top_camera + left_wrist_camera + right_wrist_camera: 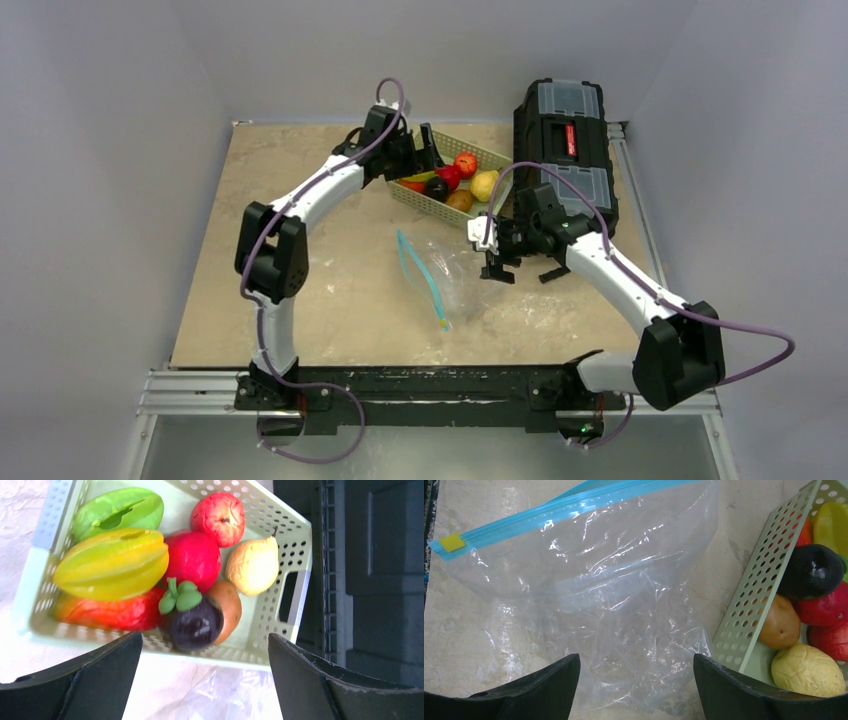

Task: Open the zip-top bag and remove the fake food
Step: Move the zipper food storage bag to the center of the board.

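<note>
The zip-top bag lies crumpled on the bench, its teal zip strip toward the left arm; the fake food is piled in the pale green basket just beyond; the left pincer hangs open over the basket; the right pincer hangs open over the bag.

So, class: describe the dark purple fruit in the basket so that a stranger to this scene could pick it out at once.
Find the black toolbox at the far right; the pale green basket sits beside it, on its left. Inside, the mangosteen lies by the near wall. It is the only dark purple piece, and it is topped with green leaves.
</note>
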`<state>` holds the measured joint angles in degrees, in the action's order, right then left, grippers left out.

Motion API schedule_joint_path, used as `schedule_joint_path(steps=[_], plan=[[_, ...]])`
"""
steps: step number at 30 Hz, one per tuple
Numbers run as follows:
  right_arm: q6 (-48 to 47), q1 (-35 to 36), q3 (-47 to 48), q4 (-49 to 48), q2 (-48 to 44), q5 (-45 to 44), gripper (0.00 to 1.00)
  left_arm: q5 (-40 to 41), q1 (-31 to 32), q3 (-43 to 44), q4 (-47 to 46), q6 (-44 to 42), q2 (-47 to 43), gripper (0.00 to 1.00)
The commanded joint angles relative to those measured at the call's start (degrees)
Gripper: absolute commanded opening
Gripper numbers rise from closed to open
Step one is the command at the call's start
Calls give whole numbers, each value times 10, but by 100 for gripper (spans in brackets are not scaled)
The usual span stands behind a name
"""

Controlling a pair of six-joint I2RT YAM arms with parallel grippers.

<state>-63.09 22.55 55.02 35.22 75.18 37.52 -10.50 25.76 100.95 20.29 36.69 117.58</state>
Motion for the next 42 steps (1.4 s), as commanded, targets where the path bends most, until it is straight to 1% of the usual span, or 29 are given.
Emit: schedule_joint_path(steps=[1,3,4,6,9,14,18,20,22,29,33,37,42], plan=[[-7,-8,6,7,-25,27,82,15,-6,-74,-54,-49,-141,97],[-8,-13,7,10,-27,33,82,36,-7,-137,-88,-61,-218,100],[-8,-15,7,12,-29,37,82,48,-6,-171,-99,-64,-241,100],[-11,-20,7,17,-32,49,82,71,-8,-240,-129,-71,-320,100],[-27,-23,5,29,-35,68,82,84,-12,-314,-138,-73,-406,100],[-57,-23,2,48,-40,90,82,20,-25,-402,-116,-68,-511,100],[-85,-23,-1,61,-56,112,83,-9,-26,-481,-114,-58,-604,100],[-97,-24,-8,61,-74,121,87,-18,-26,-510,-103,-61,-647,100],[-101,-23,-12,57,-83,125,98,-28,-26,-526,-77,-68,-682,100],[-123,-23,20,117,-66,112,99,-51,-26,-541,39,-119,-772,100],[-121,-23,17,119,-74,101,99,-38,-26,-552,103,-159,-822,100],[-100,-22,28,126,-86,79,99,-20,-26,-548,147,-201,-838,100],[-81,-22,30,125,-86,49,99,-12,-26,-552,160,-210,-842,100]])
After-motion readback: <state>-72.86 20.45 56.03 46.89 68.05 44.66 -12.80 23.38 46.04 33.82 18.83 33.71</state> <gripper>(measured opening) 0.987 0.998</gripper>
